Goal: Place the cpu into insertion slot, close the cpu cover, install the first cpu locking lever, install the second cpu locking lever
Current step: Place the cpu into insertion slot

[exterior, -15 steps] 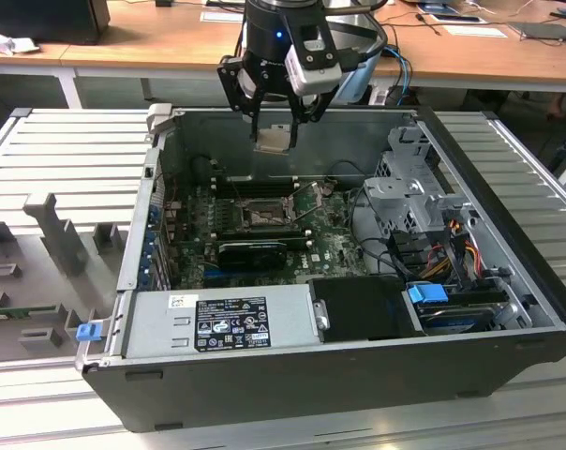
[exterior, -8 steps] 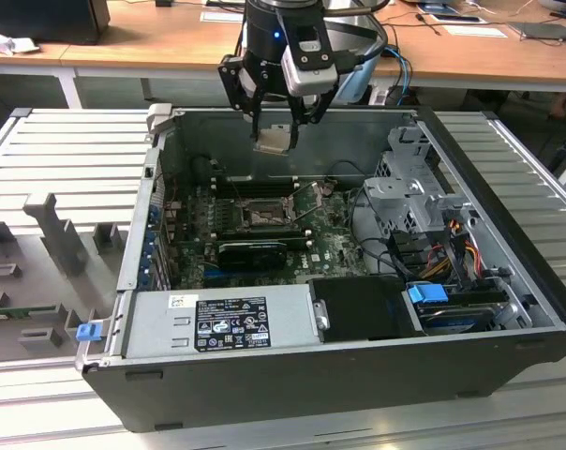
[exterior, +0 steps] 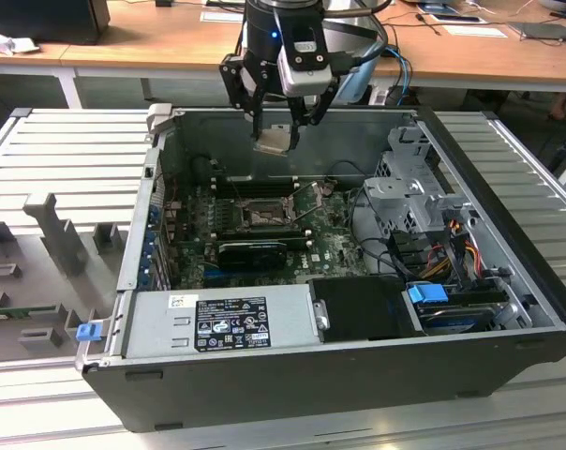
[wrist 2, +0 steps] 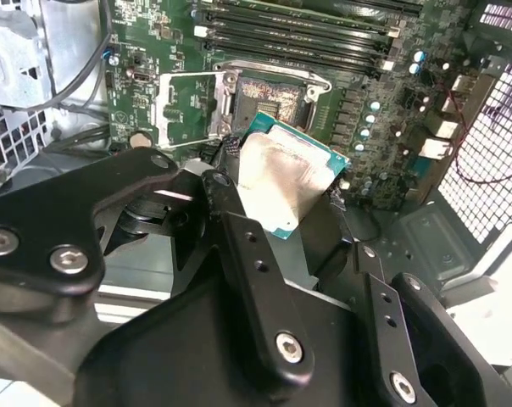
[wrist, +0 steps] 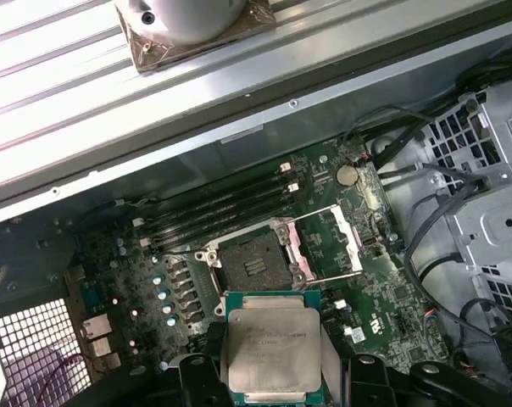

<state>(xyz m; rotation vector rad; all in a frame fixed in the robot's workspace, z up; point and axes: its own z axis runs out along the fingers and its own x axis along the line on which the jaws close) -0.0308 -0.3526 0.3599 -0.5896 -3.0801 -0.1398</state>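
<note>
Our hand [exterior: 276, 131] grips the cpu [wrist: 269, 352] by 2 opposite edges, holding it high above the insertion slot [wrist: 254, 267], well clear of it. The cpu cover [wrist: 351, 240] stands flipped open just beside that slot, leaving it bare.

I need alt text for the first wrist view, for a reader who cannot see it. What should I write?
The jaws hold the cpu above the green motherboard of an open computer case. The insertion slot lies empty, and the cpu cover stands open beside it.
</note>
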